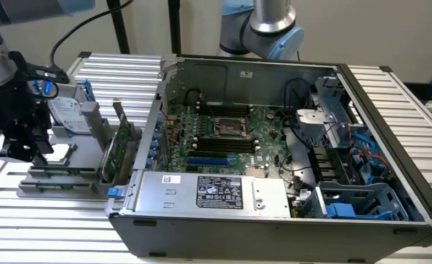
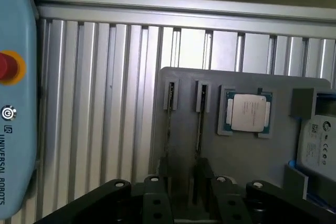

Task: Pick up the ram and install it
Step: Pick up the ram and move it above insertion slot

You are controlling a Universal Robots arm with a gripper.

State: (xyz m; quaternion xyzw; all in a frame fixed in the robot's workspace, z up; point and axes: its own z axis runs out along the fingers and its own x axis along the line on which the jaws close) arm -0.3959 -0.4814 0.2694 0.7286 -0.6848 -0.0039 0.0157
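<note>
Pick-up stage: the gripper [image 2: 185, 177] hangs over the grey holder [image 2: 247, 156], jaws apart, seemingly straddling the ram [image 2: 199, 129]; grasping calls for squaring to its thin edge.

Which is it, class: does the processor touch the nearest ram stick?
Apart. The wrist view shows bare grey holder between the ram and the processor.

The ram [image 2: 199, 129] shows edge-on, one end hidden behind the pincer [image 2: 185, 203]; the hard drive [image 2: 320, 145] is cropped.
</note>
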